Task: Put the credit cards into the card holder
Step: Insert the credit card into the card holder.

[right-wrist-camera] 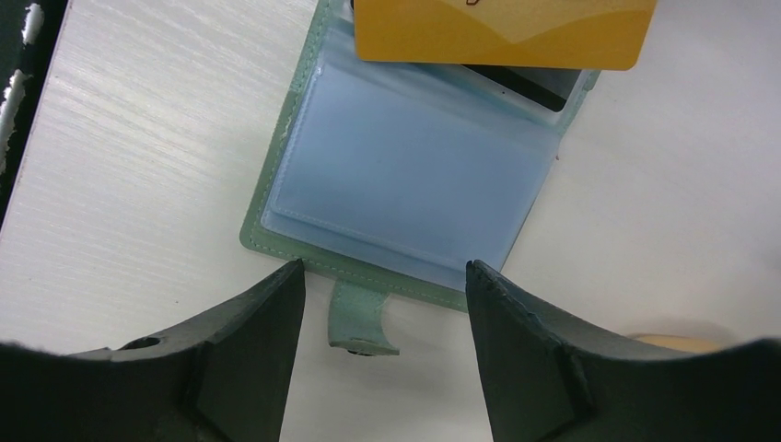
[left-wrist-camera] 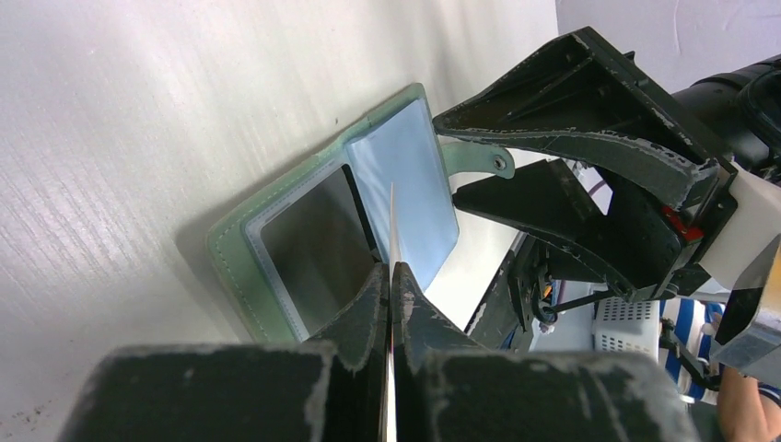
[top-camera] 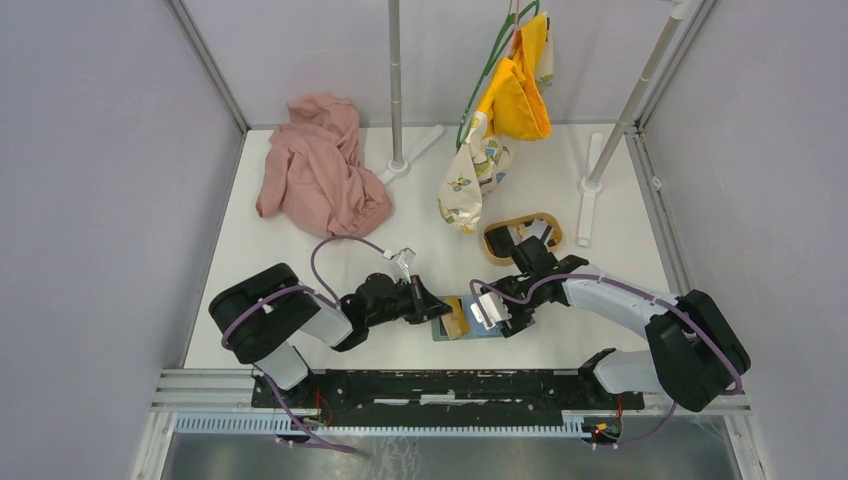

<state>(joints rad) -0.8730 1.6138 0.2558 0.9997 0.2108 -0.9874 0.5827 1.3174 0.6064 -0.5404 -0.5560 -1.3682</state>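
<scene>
The sage-green card holder (top-camera: pixel 470 330) lies open on the white table between the two arms, its clear blue sleeves (right-wrist-camera: pixel 405 175) facing up. A dark card (left-wrist-camera: pixel 318 244) fills one sleeve. My left gripper (top-camera: pixel 437 310) is shut on an orange-yellow credit card (right-wrist-camera: pixel 502 32). The left wrist view shows this card edge-on (left-wrist-camera: pixel 392 221), its far edge down at the holder's fold. My right gripper (right-wrist-camera: pixel 384 269) stands open just over the holder's snap strap (right-wrist-camera: pixel 359 322), touching nothing. More cards (top-camera: pixel 535 232), pale and dark, lie in the oval wooden tray (top-camera: pixel 500 250).
A pink cloth (top-camera: pixel 320 165) lies at the back left. Yellow and patterned cloths (top-camera: pixel 515 90) hang from a rack over the back middle. Two pole feet (top-camera: pixel 410 160) (top-camera: pixel 590 190) rest on the table. A metal rail (top-camera: pixel 450 385) runs along the near edge.
</scene>
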